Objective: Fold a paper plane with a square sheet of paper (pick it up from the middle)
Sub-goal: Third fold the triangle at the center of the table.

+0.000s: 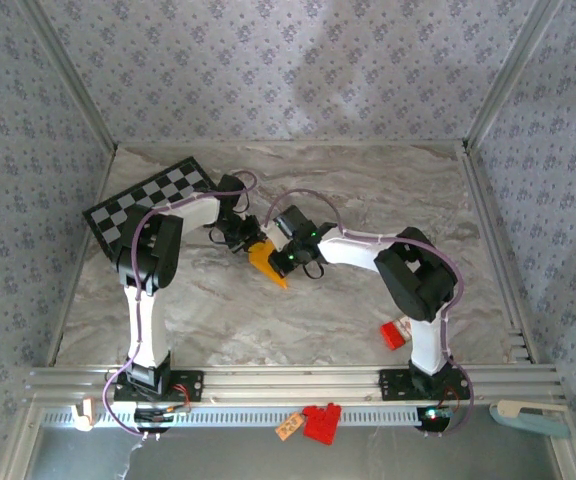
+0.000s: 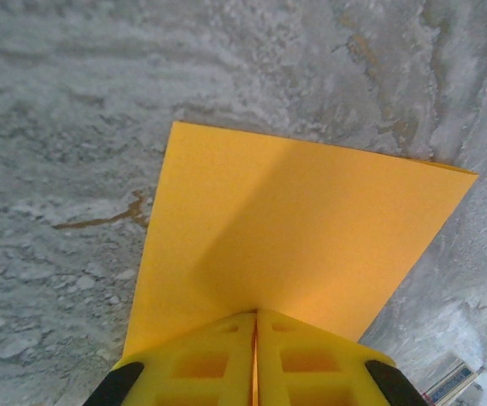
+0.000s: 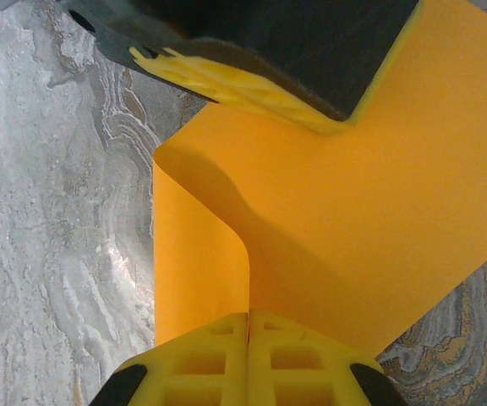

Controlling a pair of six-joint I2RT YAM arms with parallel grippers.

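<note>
Square sheet of paper (image 1: 267, 263) is clamped by both left gripper (image 2: 254, 338) and right gripper (image 3: 249, 334), curling into an early fold; next, its edges likely need aligning before creasing.

Bent orange paper (image 3: 379, 220) between closed jaws

2 white-and-black arms (image 1: 146, 325) (lilac cables (image 1: 455, 278)); ribbed yellow fingers (image 2: 201, 365).

matt orange paper sheet (image 2: 311, 237), smooth marble-look table (image 2: 57, 127), metal frame rail (image 1: 288, 380)
</note>
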